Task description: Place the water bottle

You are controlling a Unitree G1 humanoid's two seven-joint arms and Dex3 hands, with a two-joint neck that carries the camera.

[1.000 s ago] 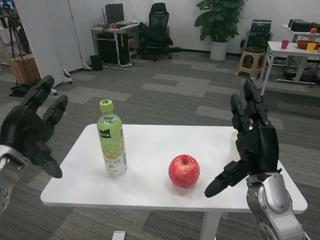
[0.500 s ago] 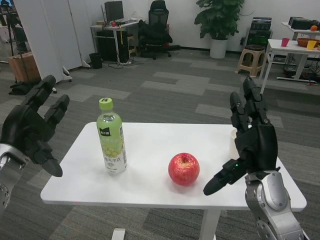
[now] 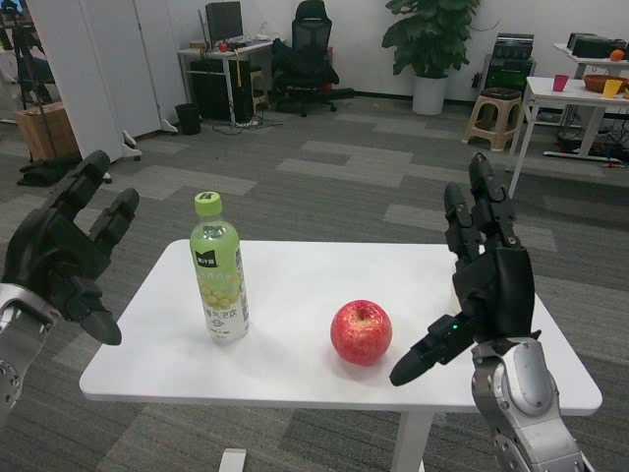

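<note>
A clear water bottle (image 3: 220,273) with a green cap and a green-and-white label stands upright on the left part of the white table (image 3: 295,285). My left hand (image 3: 64,251) hovers off the table's left edge, fingers spread, a hand's width from the bottle and holding nothing. At the table's right side my right hand (image 3: 480,285) is raised with fingers apart and its thumb pointing toward the apple. It holds nothing.
A red apple (image 3: 362,332) sits near the table's front middle, between the bottle and my right hand. Beyond the table lie carpeted floor, a desk with an office chair (image 3: 310,54), a potted plant (image 3: 430,49) and a stool (image 3: 491,120).
My right hand has drifted slightly left, toward the apple. The bottle, apple and left hand have hardly moved.
</note>
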